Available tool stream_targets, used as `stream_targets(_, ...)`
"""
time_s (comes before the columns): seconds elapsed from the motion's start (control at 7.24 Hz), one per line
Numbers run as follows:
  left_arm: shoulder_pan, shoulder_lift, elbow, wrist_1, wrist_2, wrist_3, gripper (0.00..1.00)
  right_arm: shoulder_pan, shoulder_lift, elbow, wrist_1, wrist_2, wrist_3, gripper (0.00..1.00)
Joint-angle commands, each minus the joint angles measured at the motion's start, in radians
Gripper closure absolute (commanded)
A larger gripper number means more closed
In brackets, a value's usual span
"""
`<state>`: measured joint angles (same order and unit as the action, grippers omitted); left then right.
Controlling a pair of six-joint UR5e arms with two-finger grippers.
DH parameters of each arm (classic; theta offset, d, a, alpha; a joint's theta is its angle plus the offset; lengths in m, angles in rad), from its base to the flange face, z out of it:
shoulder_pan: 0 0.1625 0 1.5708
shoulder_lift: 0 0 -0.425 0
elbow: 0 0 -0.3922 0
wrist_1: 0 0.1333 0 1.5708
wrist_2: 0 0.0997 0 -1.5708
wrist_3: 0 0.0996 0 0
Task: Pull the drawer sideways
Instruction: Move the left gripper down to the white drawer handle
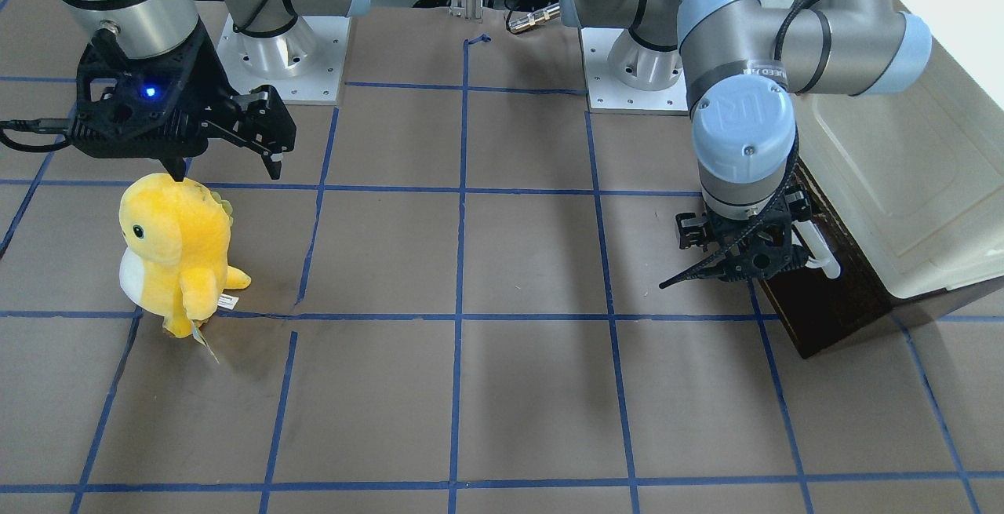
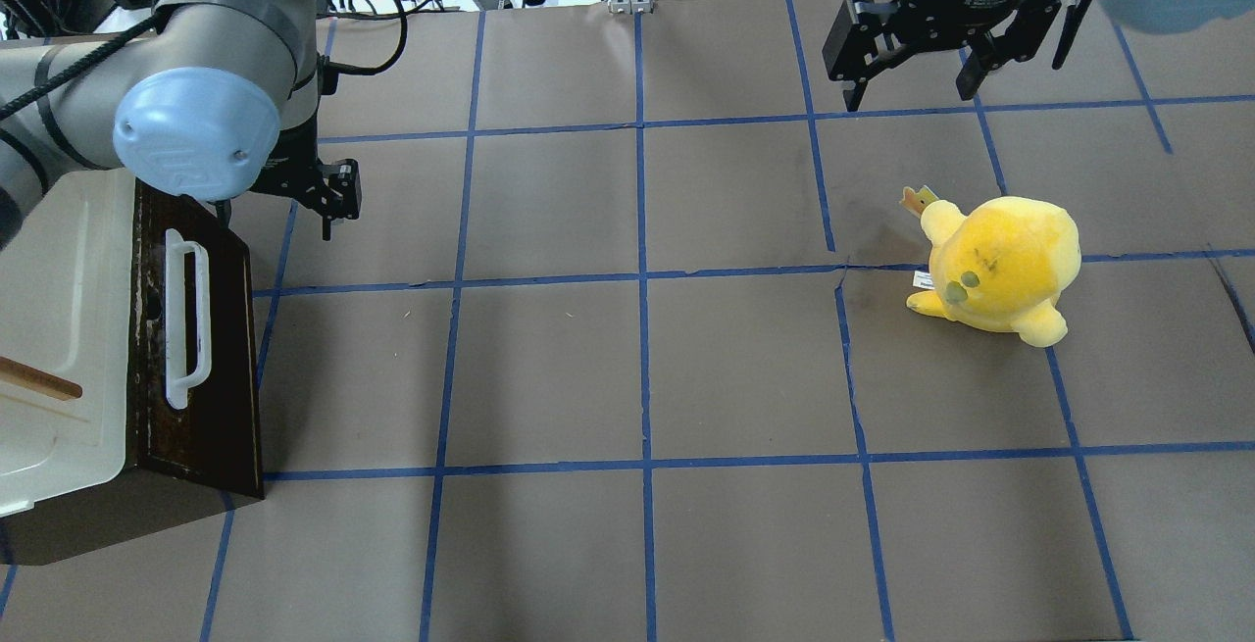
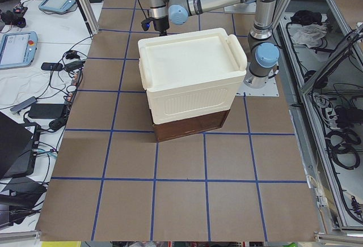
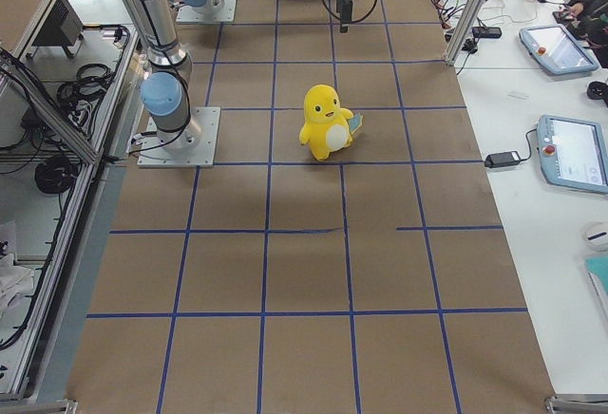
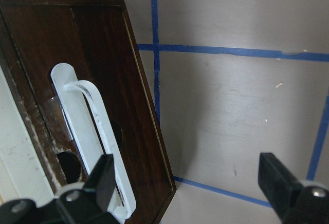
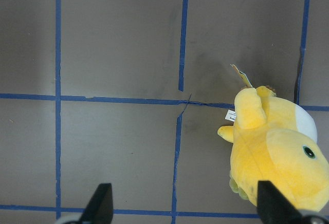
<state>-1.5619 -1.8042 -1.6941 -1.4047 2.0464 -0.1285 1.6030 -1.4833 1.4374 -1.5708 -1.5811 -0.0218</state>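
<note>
The dark brown drawer point(image 2: 218, 368) sits under the cream cabinet point(image 2: 59, 328) at the table's left end, its long white bar handle point(image 2: 186, 319) facing the table's middle. My left gripper point(image 2: 328, 199) hangs open just in front of the far end of the handle. In the left wrist view the handle point(image 5: 90, 131) runs beside one fingertip point(image 5: 103, 175), while the other fingertip is over bare table; the gripper point(image 5: 189, 183) holds nothing. In the front-facing view this gripper point(image 1: 745, 255) is close beside the handle point(image 1: 820, 251). My right gripper point(image 2: 907, 83) is open and empty, far right.
A yellow plush toy point(image 2: 1000, 265) stands on the right half of the table, just below my right gripper point(image 1: 227, 161) in the front-facing view. It also shows in the right wrist view point(image 6: 277, 152). Blue tape lines grid the brown tabletop point(image 2: 637, 368).
</note>
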Motion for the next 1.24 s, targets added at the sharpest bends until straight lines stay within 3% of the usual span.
stream_targets(0.0, -0.004, -0.050, -0.036, 0.001, 0.114, -0.065, 0.06, 0.000, 0.000, 0.000, 0.000, 0.001, 0.000, 0.00)
stream_targets(0.41, -0.003, -0.060, -0.056, 0.001, 0.203, -0.059, 0.14, 0.000, 0.000, 0.000, 0.000, 0.001, -0.001, 0.00)
stream_targets(0.69, -0.003, -0.067, -0.062, 0.001, 0.213, -0.063, 0.22, 0.000, 0.000, 0.000, 0.000, 0.001, 0.000, 0.00)
stream_targets(0.97, 0.008, -0.073, -0.065, 0.003, 0.219, -0.065, 0.22, 0.000, 0.000, 0.000, 0.000, 0.001, 0.000, 0.00)
stream_targets(1.11, 0.019, -0.078, -0.075, 0.001, 0.271, -0.069, 0.22, 0.000, 0.000, 0.000, 0.000, 0.000, 0.000, 0.00)
